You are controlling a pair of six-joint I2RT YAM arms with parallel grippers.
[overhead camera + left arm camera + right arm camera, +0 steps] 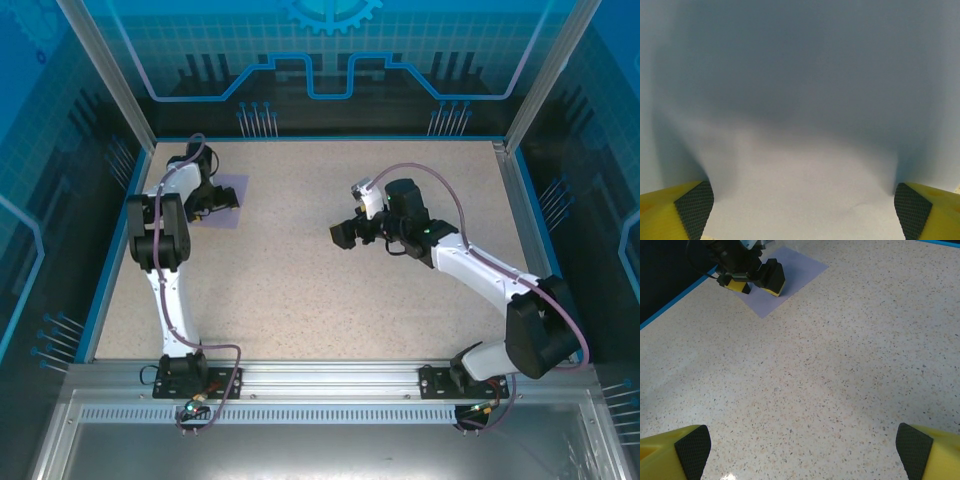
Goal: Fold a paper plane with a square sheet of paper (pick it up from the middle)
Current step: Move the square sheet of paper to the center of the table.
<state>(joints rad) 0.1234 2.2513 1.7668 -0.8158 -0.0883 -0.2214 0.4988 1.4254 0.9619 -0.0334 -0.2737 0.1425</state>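
The speckled table (330, 280) I work on has the paper (238, 189) lying on it, near its far left corner.

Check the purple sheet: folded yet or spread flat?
Spread flat. The square sheet of paper lies on the table with square corners and no crease visible; the open left tool sits over it.

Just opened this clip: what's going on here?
The left gripper is down over the square sheet of paper, which lies near the far left of the table. Its jaws are spread wide around the sheet's middle and seem to touch it. The sheet is not yet lifted or folded. The right gripper hangs open above bare tabletop near the centre, holding nothing.
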